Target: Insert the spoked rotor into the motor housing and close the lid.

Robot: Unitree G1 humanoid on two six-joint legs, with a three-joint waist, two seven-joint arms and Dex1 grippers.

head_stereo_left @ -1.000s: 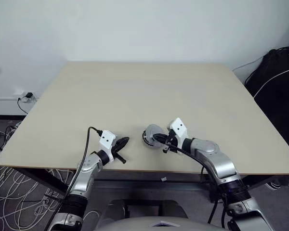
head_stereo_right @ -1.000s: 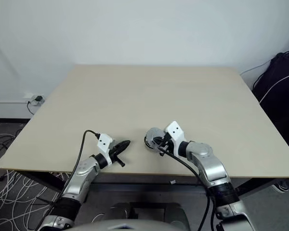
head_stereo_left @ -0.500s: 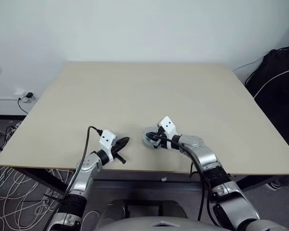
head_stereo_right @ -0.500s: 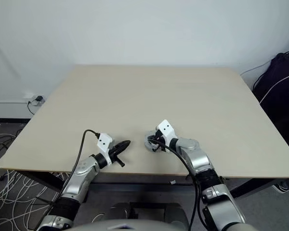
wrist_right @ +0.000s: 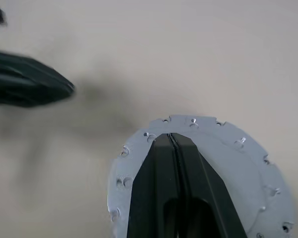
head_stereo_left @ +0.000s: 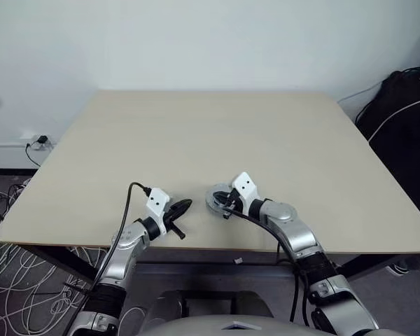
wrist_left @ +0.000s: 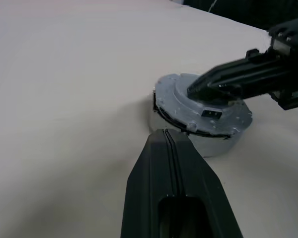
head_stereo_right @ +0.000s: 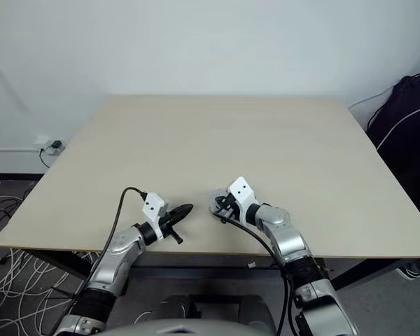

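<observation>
Near the table (head_stereo_left: pixel 210 133) front edge, the lid (wrist_left: pixel 201 111) is being pressed by the closed, empty right gripper (wrist_left: pixel 196 90); left gripper (head_stereo_left: pixel 185 205) closed, empty, just beside.

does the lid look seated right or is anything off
The lid looks slightly askew: a dark gap shows under its edge on the side facing the left gripper. The shut right gripper rests on top of it.

Premises read as a lab or test room: a bare square beige wooden table (head_stereo_left: pixel 210 140) against a plain white wall (head_stereo_left: pixel 196 42), loose white cables (head_stereo_left: pixel 14 280) on grey carpet at 8 o'clock (wall socket (head_stereo_left: pixel 38 140) nearby), a black backpack (head_stereo_left: pixel 402 119) at 3 o'clock.
</observation>
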